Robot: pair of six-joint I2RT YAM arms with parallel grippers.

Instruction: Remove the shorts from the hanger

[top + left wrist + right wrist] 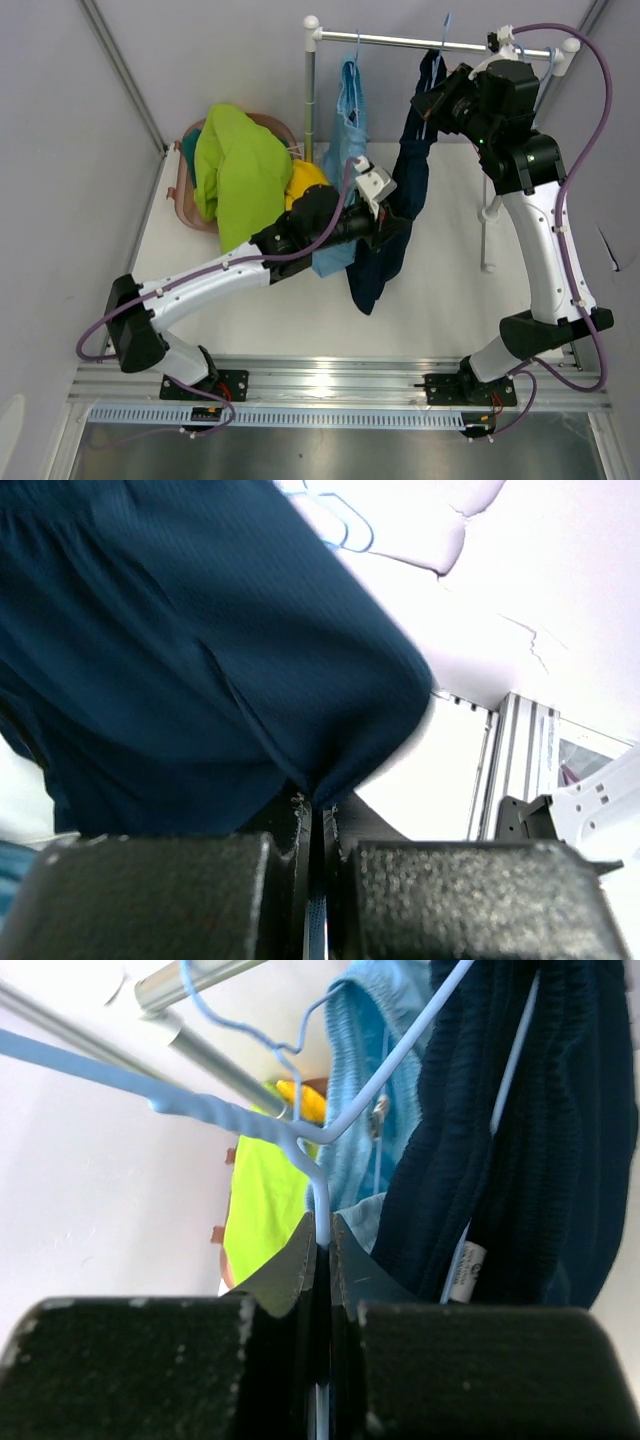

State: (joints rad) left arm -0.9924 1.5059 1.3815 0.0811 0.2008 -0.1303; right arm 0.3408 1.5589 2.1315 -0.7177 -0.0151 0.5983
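Deep navy with a fine rib on the navy soft cloth shorts [395, 225]. Pale sky tone on the light blue soft cloth shorts [350, 105] and the thin light blue wire hanger [215, 1115]. Plain lime green cloth shorts [240, 170], bright yellow cloth shorts [306, 180] and a sliver of dark teal cloth shorts [188, 152] against the dusty pink plastic basket [185, 205]. Silver on the round metal rail [420, 42], white on the flat table [440, 300], purple on the looping cables [80, 345].

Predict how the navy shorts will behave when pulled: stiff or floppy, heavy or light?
Probably floppy: the navy shorts hang in limp folds and bunch where the left gripper pinches them. Likely light: a thin blue hanger, pinched by the right gripper, carries them. The ribbed cloth may drag on the wire rather than slip.
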